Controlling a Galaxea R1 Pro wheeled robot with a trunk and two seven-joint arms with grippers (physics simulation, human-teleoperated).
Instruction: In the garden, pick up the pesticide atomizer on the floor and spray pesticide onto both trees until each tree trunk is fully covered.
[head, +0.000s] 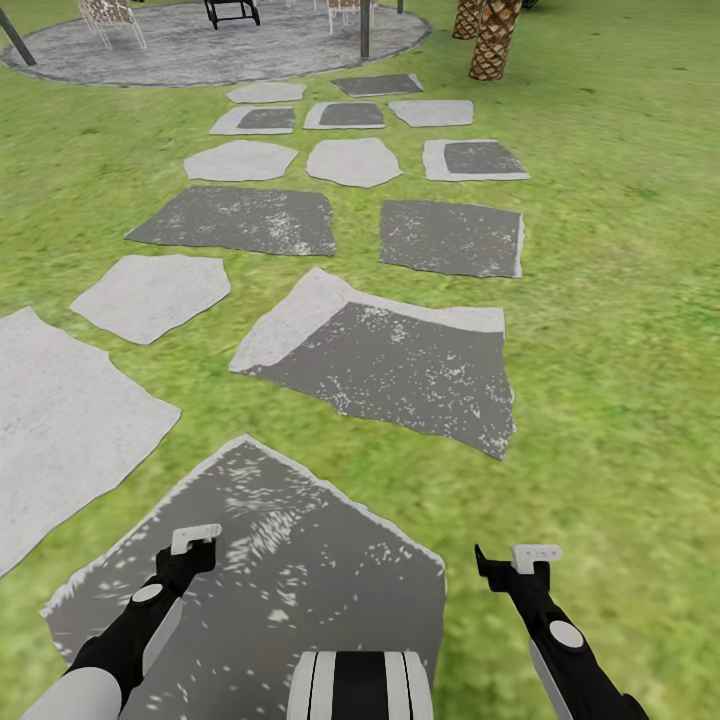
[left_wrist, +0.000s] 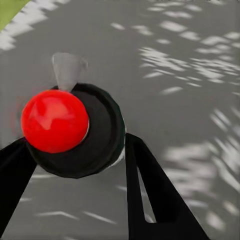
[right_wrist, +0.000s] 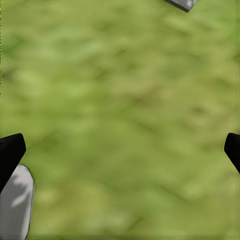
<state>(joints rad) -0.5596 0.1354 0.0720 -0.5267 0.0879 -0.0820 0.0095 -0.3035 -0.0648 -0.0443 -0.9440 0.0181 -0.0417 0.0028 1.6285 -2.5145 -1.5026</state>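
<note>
- Black fingers (left_wrist: 150, 195) of the left hand (left_wrist: 75, 150) close around a red-capped black atomizer (left_wrist: 55, 120), held over a grey paving slab (left_wrist: 190, 60).
- Right hand (right_wrist: 120, 150) is spread wide, empty, above the grass floor (right_wrist: 120, 90).
- Palm trunks (head: 495, 40) are cut off by the head view's top edge.

Head camera looks forward and down over paving slabs (head: 390, 370); both wrist cameras face the ground closely
</note>
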